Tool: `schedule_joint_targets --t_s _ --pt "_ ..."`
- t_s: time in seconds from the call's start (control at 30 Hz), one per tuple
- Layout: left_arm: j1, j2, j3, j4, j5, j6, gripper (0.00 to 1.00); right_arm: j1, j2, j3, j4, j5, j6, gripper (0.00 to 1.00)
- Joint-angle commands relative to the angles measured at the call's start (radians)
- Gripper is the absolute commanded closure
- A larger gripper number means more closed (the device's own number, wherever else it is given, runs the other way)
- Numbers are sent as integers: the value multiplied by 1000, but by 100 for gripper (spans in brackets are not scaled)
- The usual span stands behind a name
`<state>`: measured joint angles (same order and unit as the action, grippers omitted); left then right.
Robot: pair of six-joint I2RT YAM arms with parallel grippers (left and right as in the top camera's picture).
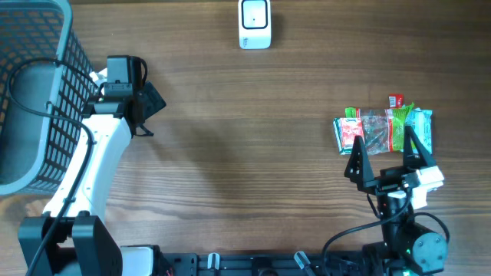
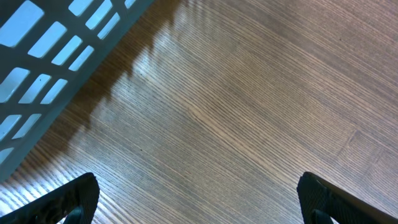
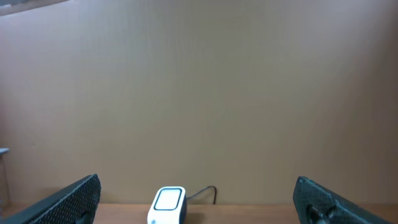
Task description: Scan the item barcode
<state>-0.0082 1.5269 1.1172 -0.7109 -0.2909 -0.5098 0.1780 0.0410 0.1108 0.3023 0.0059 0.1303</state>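
Observation:
The item [image 1: 383,129] is a flat clear packet with red and green print, lying on the table at the right. My right gripper [image 1: 386,152] hangs open just in front of it, its two black fingers spread over the packet's near edge. A white barcode scanner [image 1: 255,24] stands at the table's far edge; the right wrist view shows the scanner [image 3: 168,204] far ahead between the open fingers. My left gripper [image 1: 150,113] is open at the left beside the basket, with only bare wood between its fingertips [image 2: 73,198].
A grey plastic basket [image 1: 34,92] fills the left edge of the table, and its grid wall [image 2: 56,50] shows close by in the left wrist view. A plain beige wall [image 3: 199,93] rises behind the scanner.

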Motion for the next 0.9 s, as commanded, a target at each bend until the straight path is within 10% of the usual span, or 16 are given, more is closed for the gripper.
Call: schedule_joint_targets --t_s 0.0,0.87 --pt "4 4 1 3 -13 8 0 -19 -37 -50 26 24 3 0" --pt "4 4 1 3 -13 8 0 -76 -37 -106 -292 20 87 0"
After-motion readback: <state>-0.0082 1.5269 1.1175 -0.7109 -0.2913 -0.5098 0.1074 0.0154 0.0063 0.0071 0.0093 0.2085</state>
